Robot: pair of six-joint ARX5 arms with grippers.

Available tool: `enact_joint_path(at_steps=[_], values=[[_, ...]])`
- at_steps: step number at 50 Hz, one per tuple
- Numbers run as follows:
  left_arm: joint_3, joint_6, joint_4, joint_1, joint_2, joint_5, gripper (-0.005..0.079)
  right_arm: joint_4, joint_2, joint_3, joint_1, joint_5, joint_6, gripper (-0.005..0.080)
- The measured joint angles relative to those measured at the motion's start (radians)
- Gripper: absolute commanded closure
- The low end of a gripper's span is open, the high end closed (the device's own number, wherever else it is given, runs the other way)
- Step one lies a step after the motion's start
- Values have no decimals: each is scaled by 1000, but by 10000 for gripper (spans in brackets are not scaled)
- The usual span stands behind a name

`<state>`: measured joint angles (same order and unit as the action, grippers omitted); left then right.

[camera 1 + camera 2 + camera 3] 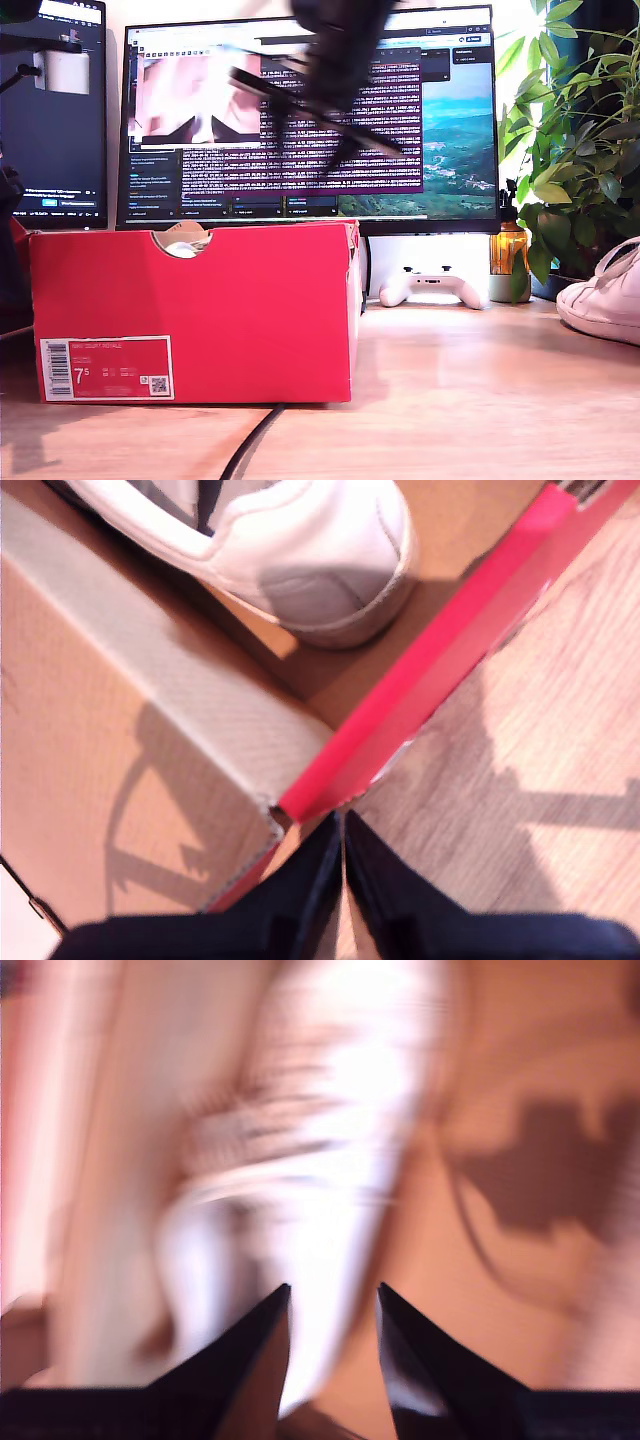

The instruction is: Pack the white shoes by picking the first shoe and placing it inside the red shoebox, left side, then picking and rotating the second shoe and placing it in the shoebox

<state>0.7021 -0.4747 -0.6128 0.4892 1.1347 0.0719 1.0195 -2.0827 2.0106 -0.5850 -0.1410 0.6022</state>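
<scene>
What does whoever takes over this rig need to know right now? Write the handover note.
Box: the red box holds one shoe, lying on the cardboard floor.
My first gripper: shut, empty, over a corner of the box.
My second gripper: open, empty, above a white shoe; that view is blurred.
The other shoe sits on the table at the exterior view's right edge.
Done: first shoe packed.
Left: pick the other shoe, rotate it, place it in the box.
</scene>
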Motion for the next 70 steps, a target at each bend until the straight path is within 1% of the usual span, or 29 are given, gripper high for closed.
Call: enact_joint_path(at_steps=[5,7,9,10,12,13,19,26,30,36,37,38,43,48,52,58,69,70], values=[[0,20,1,0,0,-1,760,57,3,0,41,73,55,512],[0,26,1,0,0,-1,760,84,8,0,54,93,96,511],[0,26,1,0,0,-1,760,108,18,0,64,106,96,511],[0,26,1,0,0,-3,760,118,23,0,70,108,138,511],[0,26,0,0,0,-5,760,136,39,0,78,116,138,511],[0,26,1,0,0,-7,760,145,49,0,82,120,167,510],[0,26,1,0,0,-10,760,191,119,0,101,124,205,499],[0,26,0,0,0,-10,760,292,182,0,124,127,253,499],[0,26,0,0,0,-10,760,339,192,0,134,166,285,499],[0,26,1,0,0,-10,760,340,192,0,140,208,311,499],[0,26,1,0,0,-10,760,340,192,0,139,215,347,499],[0,26,0,0,0,-10,760,340,192,0,138,226,347,499],[0,26,0,0,0,-10,760,342,198,0,131,310,404,499],[0,26,0,0,0,-10,760,342,213,0,126,378,426,499],[0,26,1,0,0,-10,760,343,237,0,127,428,486,499],[0,26,1,0,0,-10,760,344,295,0,145,444,541,492],[0,26,1,0,0,-10,760,344,376,-10,178,475,566,430],[0,26,1,0,0,-10,760,342,383,-21,182,476,591,430]])
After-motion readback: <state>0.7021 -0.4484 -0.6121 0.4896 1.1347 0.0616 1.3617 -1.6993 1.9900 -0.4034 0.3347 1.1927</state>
